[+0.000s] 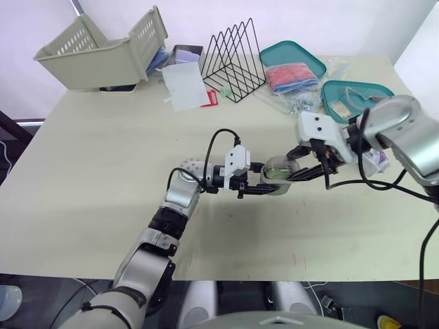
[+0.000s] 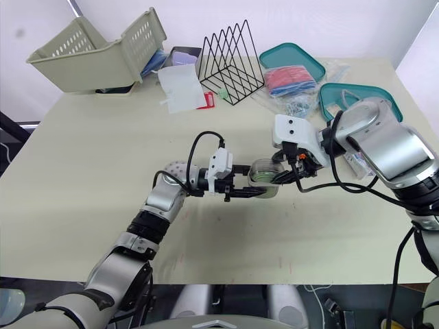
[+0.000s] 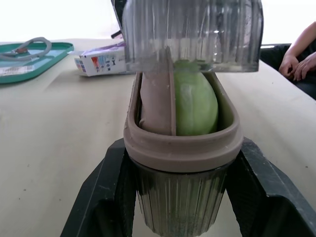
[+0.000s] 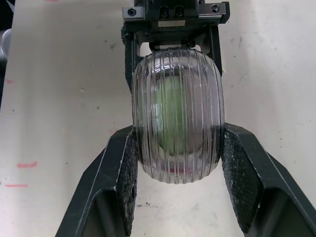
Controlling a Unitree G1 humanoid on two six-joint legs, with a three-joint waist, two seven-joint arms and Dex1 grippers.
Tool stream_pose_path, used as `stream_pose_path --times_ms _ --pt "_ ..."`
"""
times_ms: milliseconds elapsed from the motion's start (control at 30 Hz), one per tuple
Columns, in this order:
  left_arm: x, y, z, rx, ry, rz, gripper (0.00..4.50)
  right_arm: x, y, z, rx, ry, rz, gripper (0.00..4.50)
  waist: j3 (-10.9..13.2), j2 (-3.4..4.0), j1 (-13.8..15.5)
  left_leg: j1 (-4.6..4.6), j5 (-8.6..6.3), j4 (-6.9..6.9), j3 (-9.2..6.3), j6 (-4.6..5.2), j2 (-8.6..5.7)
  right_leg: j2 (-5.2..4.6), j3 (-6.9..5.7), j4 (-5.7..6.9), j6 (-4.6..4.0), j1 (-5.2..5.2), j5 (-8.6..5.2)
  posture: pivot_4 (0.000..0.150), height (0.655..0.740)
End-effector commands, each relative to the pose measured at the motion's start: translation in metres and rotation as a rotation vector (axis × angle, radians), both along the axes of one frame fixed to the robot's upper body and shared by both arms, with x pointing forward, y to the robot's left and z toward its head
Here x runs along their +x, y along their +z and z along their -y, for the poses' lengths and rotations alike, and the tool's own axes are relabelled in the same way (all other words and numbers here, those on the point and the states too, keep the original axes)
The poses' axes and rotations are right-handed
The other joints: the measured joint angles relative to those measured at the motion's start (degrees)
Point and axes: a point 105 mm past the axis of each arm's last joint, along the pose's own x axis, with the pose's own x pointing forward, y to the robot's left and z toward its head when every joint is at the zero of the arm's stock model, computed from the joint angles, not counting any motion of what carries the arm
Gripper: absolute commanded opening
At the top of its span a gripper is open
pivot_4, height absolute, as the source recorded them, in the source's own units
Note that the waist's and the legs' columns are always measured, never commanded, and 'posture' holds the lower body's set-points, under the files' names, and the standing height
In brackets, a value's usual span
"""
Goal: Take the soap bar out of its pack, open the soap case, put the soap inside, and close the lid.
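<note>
On the table [image 1: 103,171], right of middle and towards the near side, your two grippers meet at the soap case. Your left gripper [image 1: 260,186] is clamped on the case base [image 3: 180,148], one finger on each ribbed side. Your right gripper [image 1: 302,171] is clamped on the clear lid [image 4: 177,118] the same way. The lid hangs over the base and looks raised at the end towards your left gripper, so I judge you are at the closing step with the lid not yet seated. Hold the base level and firm, line the lid up with the rim, then lower it straight and press evenly until the edges meet all round. The green soap [image 3: 195,103] lies inside the base with a brownish piece [image 3: 155,103] on edge beside it. Both rise near the rim, so watch that neither catches the lid. As for writing, the soap pack [image 3: 101,61] lies to the right of the case, white and purple, its print too small to read; I see no label on the case
</note>
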Motion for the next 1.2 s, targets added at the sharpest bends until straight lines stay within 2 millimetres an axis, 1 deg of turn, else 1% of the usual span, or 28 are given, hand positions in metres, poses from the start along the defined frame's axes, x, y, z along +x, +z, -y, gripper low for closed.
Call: stream_pose_path --times_ms 33,333,500,767,1000,1200 --pt "0.000 0.018 0.005 -0.044 -0.018 0.067 1.95 0.003 0.004 -0.001 -0.026 0.010 0.024 1.84 0.00 0.00 0.00 0.00 0.00 0.00 -0.01 0.00 0.00 0.00 0.00 0.00 0.00 0.00 0.00 0.150 0.7400" --pt "0.001 0.018 0.005 -0.047 -0.006 0.072 1.95 0.000 -0.002 -0.007 -0.056 0.033 -0.012 1.84 0.00 0.00 -0.04 0.03 0.00 0.01 -0.01 0.00 0.00 0.00 -0.01 0.02 0.00 0.01 0.00 0.150 0.7400" --pt "0.001 0.018 0.006 -0.047 -0.002 0.076 1.95 0.003 -0.009 -0.006 -0.093 0.025 -0.003 1.84 -0.01 0.00 -0.04 0.05 0.00 0.02 -0.01 0.00 0.00 0.00 -0.01 0.03 0.00 0.02 0.00 0.150 0.7400" --pt "0.002 0.017 0.005 -0.045 0.005 0.079 1.95 0.003 -0.013 -0.011 -0.124 0.023 0.010 1.84 -0.01 0.00 -0.12 0.14 0.01 0.09 0.01 -0.01 0.02 0.00 -0.01 0.09 0.01 0.06 0.01 0.150 0.7400" --pt "0.001 0.017 0.006 -0.048 0.004 0.079 1.95 0.009 -0.014 -0.010 -0.147 -0.017 0.027 1.84 -0.03 0.00 -0.16 0.16 0.01 0.10 0.02 -0.01 0.02 0.00 -0.02 0.10 0.01 0.08 0.01 0.150 0.7400" --pt "0.002 0.017 0.006 -0.047 0.006 0.081 1.95 0.009 -0.012 -0.010 -0.149 -0.019 0.030 1.84 -0.03 0.00 -0.16 0.16 0.01 0.10 0.02 -0.01 0.02 0.01 -0.02 0.10 0.01 0.08 0.02 0.150 0.7400"
